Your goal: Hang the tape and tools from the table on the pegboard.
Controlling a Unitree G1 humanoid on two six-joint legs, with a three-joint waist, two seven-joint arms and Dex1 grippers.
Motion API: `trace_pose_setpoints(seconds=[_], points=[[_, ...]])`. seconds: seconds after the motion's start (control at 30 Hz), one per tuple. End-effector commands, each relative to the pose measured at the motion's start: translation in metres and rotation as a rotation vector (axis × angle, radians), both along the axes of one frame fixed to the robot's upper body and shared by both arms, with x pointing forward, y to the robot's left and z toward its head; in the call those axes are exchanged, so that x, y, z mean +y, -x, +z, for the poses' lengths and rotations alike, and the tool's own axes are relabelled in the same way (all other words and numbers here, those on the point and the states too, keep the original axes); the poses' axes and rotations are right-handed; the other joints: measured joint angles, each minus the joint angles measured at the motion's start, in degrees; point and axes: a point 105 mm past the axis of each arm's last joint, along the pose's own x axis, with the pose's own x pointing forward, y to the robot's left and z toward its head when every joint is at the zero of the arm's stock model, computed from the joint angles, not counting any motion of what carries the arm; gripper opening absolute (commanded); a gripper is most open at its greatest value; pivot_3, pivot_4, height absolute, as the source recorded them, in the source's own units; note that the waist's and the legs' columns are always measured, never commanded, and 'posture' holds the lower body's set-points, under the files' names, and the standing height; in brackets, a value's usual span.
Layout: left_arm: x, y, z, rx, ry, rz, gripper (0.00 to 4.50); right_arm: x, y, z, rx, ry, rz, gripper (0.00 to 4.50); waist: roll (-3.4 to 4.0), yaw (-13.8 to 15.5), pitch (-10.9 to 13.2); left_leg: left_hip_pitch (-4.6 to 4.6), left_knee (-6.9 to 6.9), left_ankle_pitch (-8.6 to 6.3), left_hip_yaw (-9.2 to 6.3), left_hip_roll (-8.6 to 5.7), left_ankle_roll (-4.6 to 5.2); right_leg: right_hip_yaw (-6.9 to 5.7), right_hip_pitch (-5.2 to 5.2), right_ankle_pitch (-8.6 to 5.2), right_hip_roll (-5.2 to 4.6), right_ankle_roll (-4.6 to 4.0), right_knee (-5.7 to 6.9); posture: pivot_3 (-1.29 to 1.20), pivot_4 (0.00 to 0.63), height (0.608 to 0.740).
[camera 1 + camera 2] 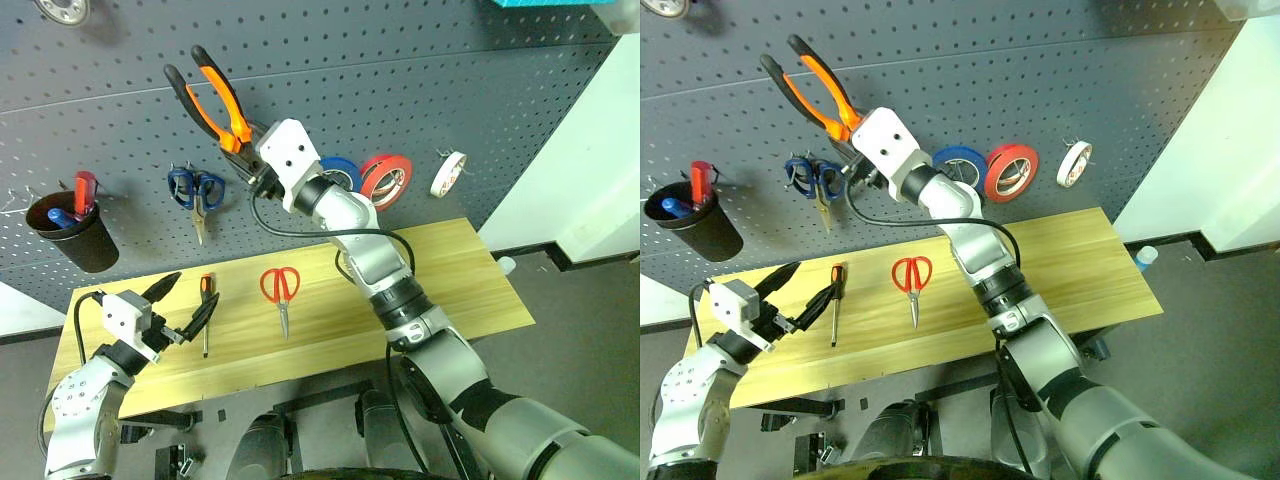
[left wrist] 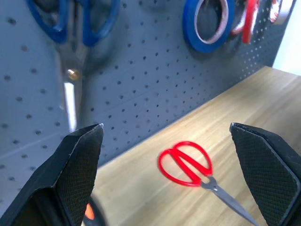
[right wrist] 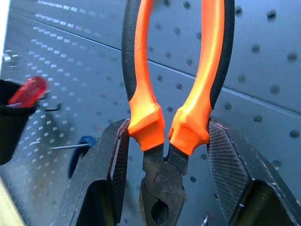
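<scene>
My right gripper (image 1: pixel 247 165) is shut on the orange-and-black pliers (image 1: pixel 214 98) near their joint (image 3: pixel 165 141). It holds them up against the dark grey pegboard (image 1: pixel 430 70), handles pointing up and left. The red-handled scissors (image 1: pixel 281 287) lie flat on the light wooden table (image 1: pixel 450 270). The slim screwdriver (image 1: pixel 206 305) lies to their left. My left gripper (image 1: pixel 190 295) stands open above the table's left end, close to the screwdriver and with nothing between its fingers; the scissors lie ahead of it (image 2: pixel 186 165). The whitish tape (image 1: pixel 448 172) hangs on the pegboard at the right.
Blue-handled scissors (image 1: pixel 196 190), a blue roll (image 1: pixel 340 172) and a red roll (image 1: pixel 386 180) hang on the pegboard. A black cup (image 1: pixel 72 235) holding red and blue handles hangs at the left. A white wall (image 1: pixel 590 150) bounds the right side.
</scene>
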Motion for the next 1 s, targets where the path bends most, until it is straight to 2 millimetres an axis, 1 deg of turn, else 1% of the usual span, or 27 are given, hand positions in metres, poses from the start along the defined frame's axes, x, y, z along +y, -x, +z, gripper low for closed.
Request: trace_pose_setpoints(seconds=[0.03, 0.1, 0.2, 0.27, 0.47, 0.6, 0.87, 1.0], points=[[-0.008, 0.008, 0.009, -0.036, -0.013, -0.007, 4.50, 0.005, 0.002, 0.029, -0.081, -0.096, 0.011, 2.08, -0.17, 0.43, 0.72, -0.10, -0.04, 0.00, 0.01, 0.01, 0.00, 0.00, -0.17, -0.02, 0.00, -0.05, 0.03, 0.00, 0.220, 0.740], [-0.011, 0.014, 0.007, -0.022, -0.008, -0.013, 4.50, 0.004, 0.001, 0.032, -0.090, -0.115, 0.007, 2.08, -0.20, 0.72, 1.33, -0.40, -0.06, 0.00, 0.01, 0.04, 0.00, 0.00, -0.51, 0.02, 0.02, 0.00, 0.10, 0.00, 0.233, 0.740], [-0.015, 0.018, 0.008, -0.010, -0.004, -0.026, 4.50, 0.000, -0.003, 0.038, -0.113, -0.134, 0.003, 2.08, -0.18, 0.96, 2.21, -0.93, -0.03, 0.01, 0.01, 0.05, -0.01, 0.00, -1.03, 0.05, 0.03, 0.02, 0.20, 0.00, 0.254, 0.740], [-0.015, 0.020, 0.009, -0.009, 0.000, -0.030, 4.50, -0.002, -0.005, 0.042, -0.130, -0.144, -0.001, 2.08, -0.27, 0.97, 3.04, -0.93, 0.00, 0.01, 0.01, 0.05, -0.01, -0.01, -1.07, 0.05, 0.03, -0.01, 0.30, 0.00, 0.262, 0.740], [-0.015, 0.019, 0.011, -0.003, 0.003, -0.040, 4.50, -0.006, -0.008, 0.053, -0.174, -0.194, 0.002, 2.08, -0.30, 0.72, 3.94, -0.94, -0.01, 0.00, 0.03, 0.05, 0.00, -0.01, -1.16, 0.00, 0.03, -0.09, 0.41, 0.00, 0.261, 0.740], [-0.015, 0.018, 0.010, -0.001, 0.004, -0.039, 4.50, -0.003, -0.011, 0.048, -0.166, -0.202, -0.007, 2.08, -0.40, 0.61, 4.08, -0.93, -0.02, 0.01, 0.05, 0.07, 0.00, 0.00, -1.32, -0.08, 0.05, -0.21, 0.71, 0.00, 0.258, 0.740], [-0.012, 0.016, 0.008, -0.005, 0.003, -0.028, 4.50, 0.009, -0.013, 0.021, -0.094, -0.195, 0.002, 2.08, -0.41, 0.70, 4.10, -0.92, -0.02, 0.00, 0.04, 0.13, 0.00, 0.00, -1.33, -0.11, 0.13, -0.25, 0.78, 0.01, 0.248, 0.740], [-0.011, 0.018, 0.008, -0.005, 0.002, -0.024, 4.50, 0.008, -0.016, 0.012, -0.097, -0.187, -0.040, 2.08, -0.41, 0.75, 4.10, -0.91, -0.02, 0.01, 0.04, 0.13, 0.00, -0.01, -1.32, -0.11, 0.14, -0.26, 0.79, 0.01, 0.246, 0.740]])
